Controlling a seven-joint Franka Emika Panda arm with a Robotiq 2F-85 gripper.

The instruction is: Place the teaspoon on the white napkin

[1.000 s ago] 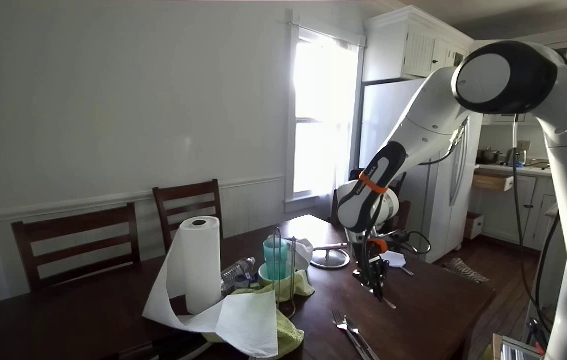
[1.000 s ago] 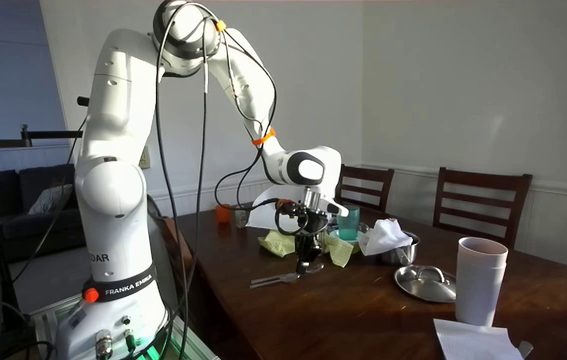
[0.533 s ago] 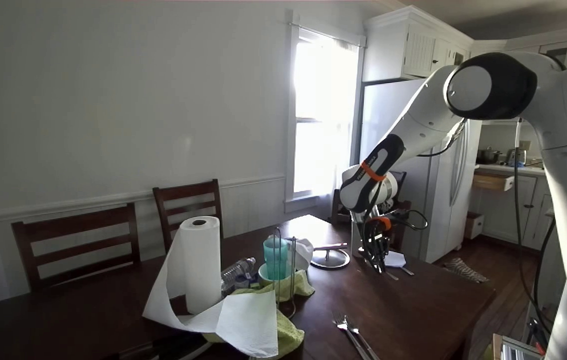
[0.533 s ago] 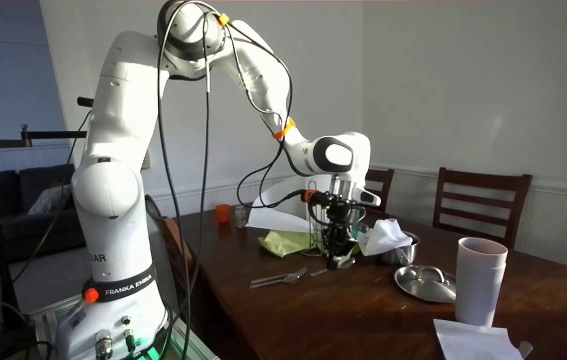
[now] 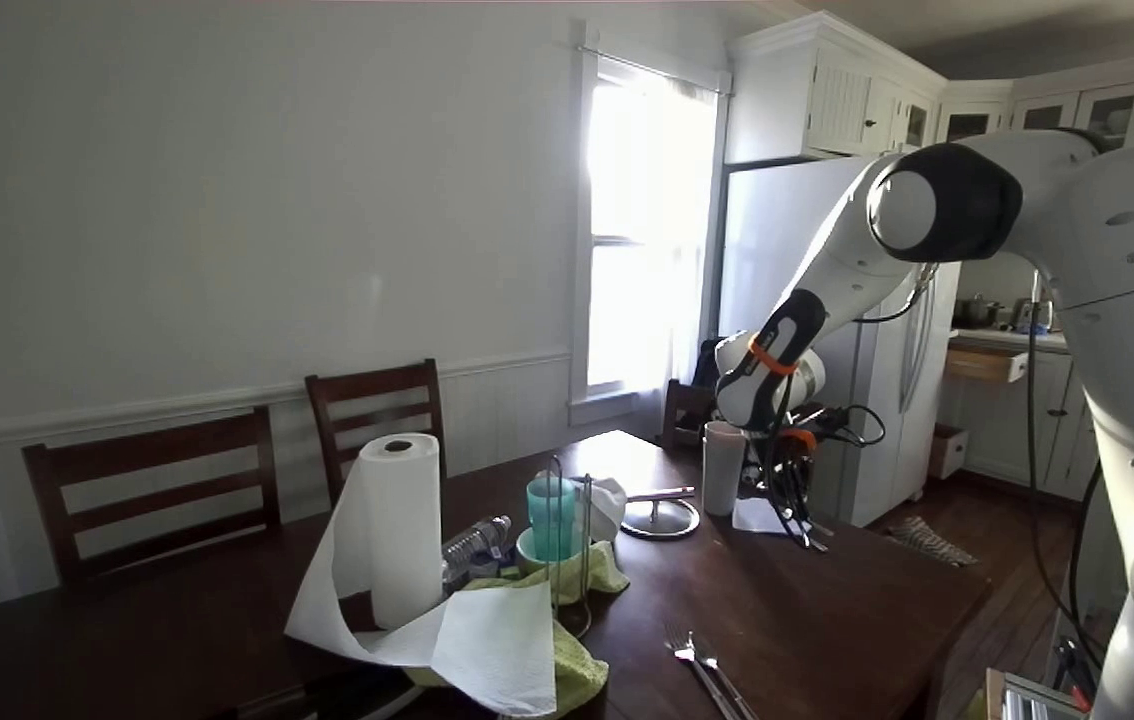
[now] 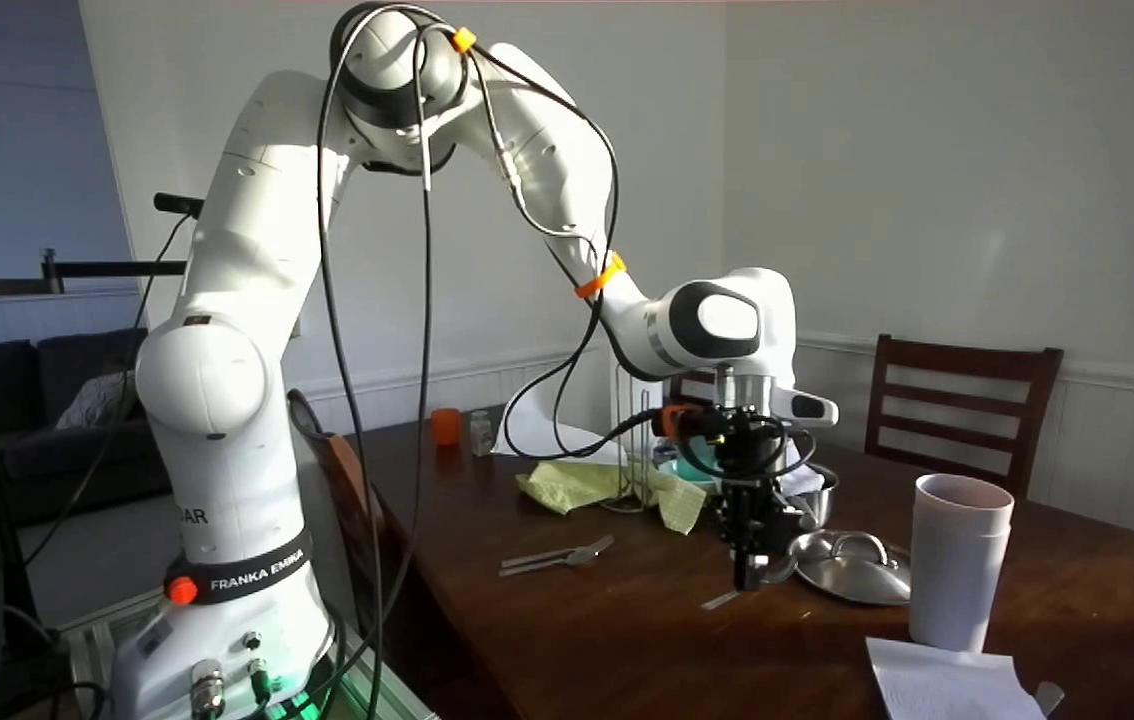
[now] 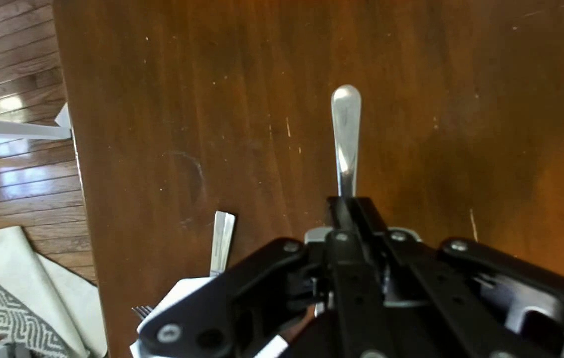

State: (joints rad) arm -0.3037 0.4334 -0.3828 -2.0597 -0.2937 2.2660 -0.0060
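Pinches the spoon (image 7: pixel 346 124) in the gripper (image 7: pixel 349 205), above the table (image 6: pixel 617 640). Holds it apart from the napkin (image 6: pixel 952 682), seen beside the cup (image 6: pixel 961 570) in both exterior views.

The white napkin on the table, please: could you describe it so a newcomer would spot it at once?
On the dark wooden table, find the tall whitish cup. At its foot lies the white napkin. It is flat with cutlery poking past its edge, whereas the white bundle beside the teal tumbler is crumpled.
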